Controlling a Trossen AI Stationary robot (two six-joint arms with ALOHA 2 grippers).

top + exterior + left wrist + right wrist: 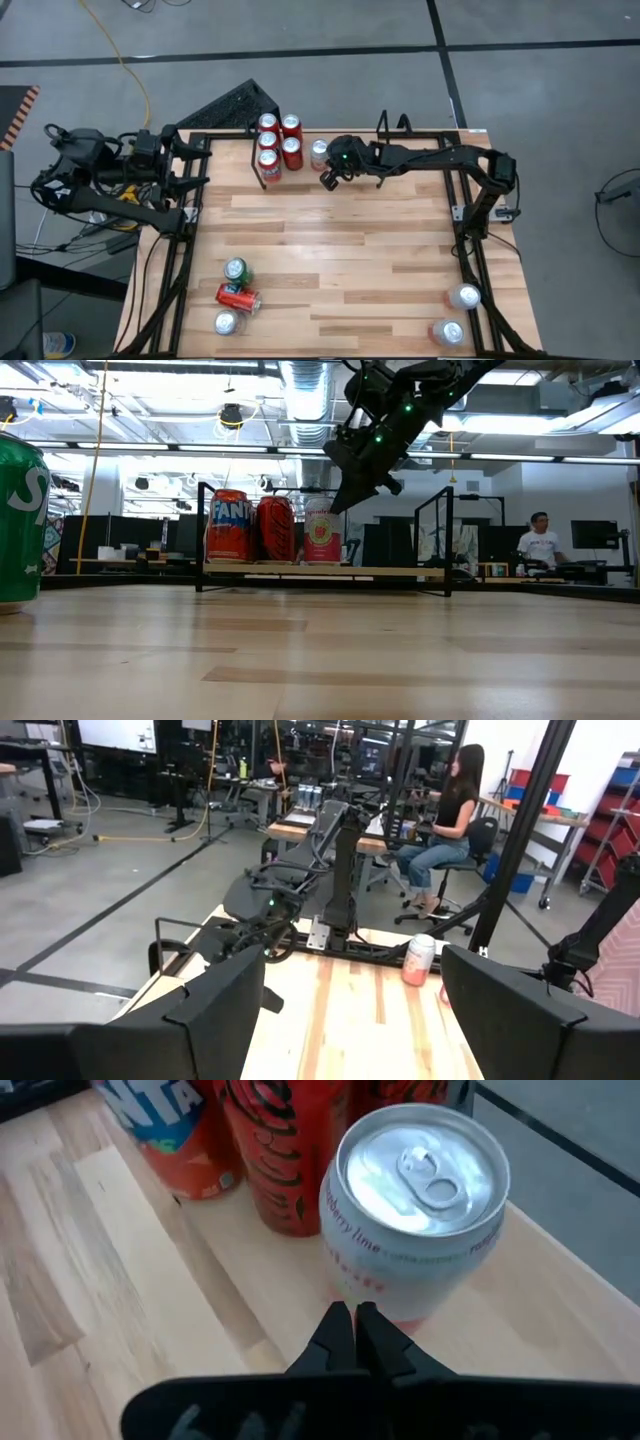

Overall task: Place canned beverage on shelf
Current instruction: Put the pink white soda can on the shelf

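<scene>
Right wrist view: the right gripper (355,1330) hangs just above and in front of a white can (415,1210), fingers pressed together and holding nothing; the can stands upright and free.
White can: stands on the shelf (420,135) at the table's far edge, just beside the five red cans (279,140); in the low view it is the pale can (322,532) third in the row.
Risk, near: the closed fingers sit very close to the white can's rim, so a sideways or downward move of the arm would likely knock it over or push it into its red neighbours.
Risk, far: the cans stand packed close, so one tipped can would probably topple others and roll off the low rack.
Right arm pose: stretched from its base at the table's right across the far edge, wrist bent down, gripper (328,178) just in front of the white can.
Left arm pose: folded back at the table's far left corner, left gripper (196,182) well apart from any can, fingers (215,1010) spread wide and empty.
Waiting cans: a green can (237,271), a red can lying on its side (238,298) and silver ones stand near the front edge, well apart from both grippers.
</scene>
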